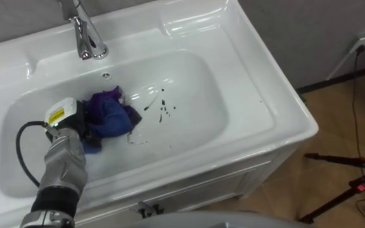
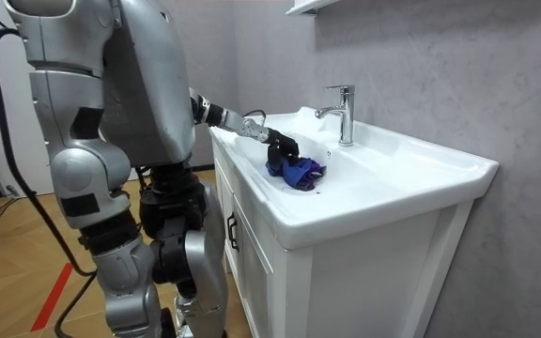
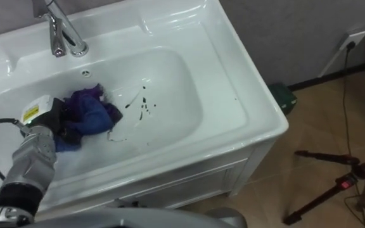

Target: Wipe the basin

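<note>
Your left hand (image 1: 76, 119) is pressed into the bunched blue cloth (image 1: 113, 117) in the basin (image 1: 233, 107), its grip closed on it, and the dark smears (image 1: 160, 107) just beside the cloth are not yet wiped.

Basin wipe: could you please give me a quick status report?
Left robot hand on blue cloth in basin. Dark smears unwiped, right of cloth. Nothing in the way.
</note>
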